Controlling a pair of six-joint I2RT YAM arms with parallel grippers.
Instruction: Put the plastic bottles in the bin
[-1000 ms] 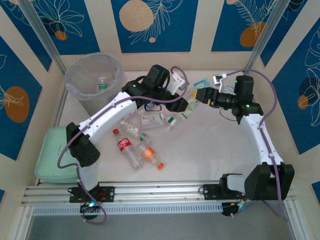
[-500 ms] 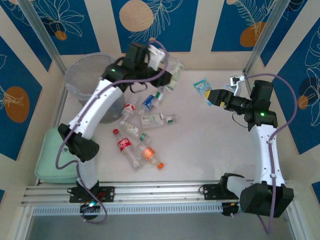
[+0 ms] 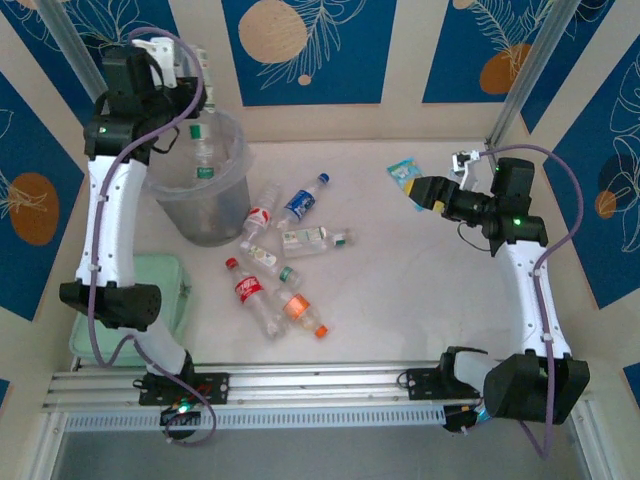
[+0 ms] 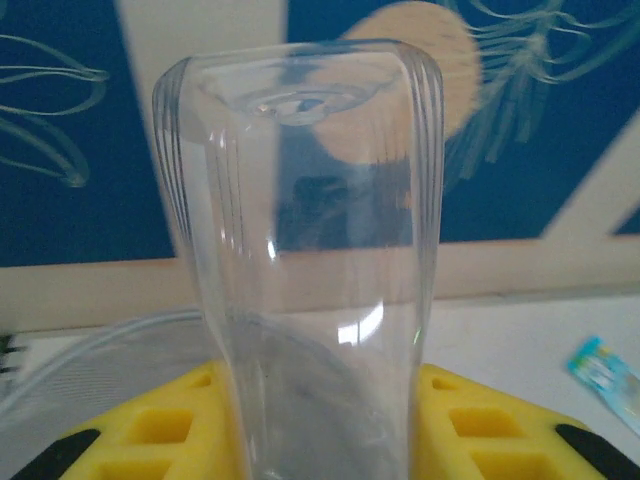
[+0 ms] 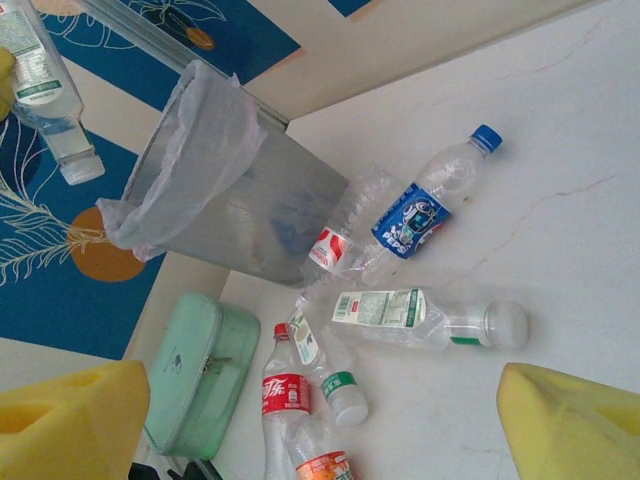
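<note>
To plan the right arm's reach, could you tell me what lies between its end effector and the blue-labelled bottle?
Bare table, in the top view; a blue-and-white packet sits beside the right end effector, off the line to the blue-labelled bottle.

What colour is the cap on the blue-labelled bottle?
Blue cap, same as the label; shows best in the right wrist view.

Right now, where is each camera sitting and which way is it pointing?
Top: above and behind the arms, looking down on the table; both arms, the left hand and the right hand show.
Left wrist: on the raised left arm, looking along the held bottle toward the wall; its yellow fingers show.
Right wrist: at the table's right, facing across to the bin and loose bottles; its yellow fingers show.
Shared: top and right wrist both see the held bottle above the bin.
</note>
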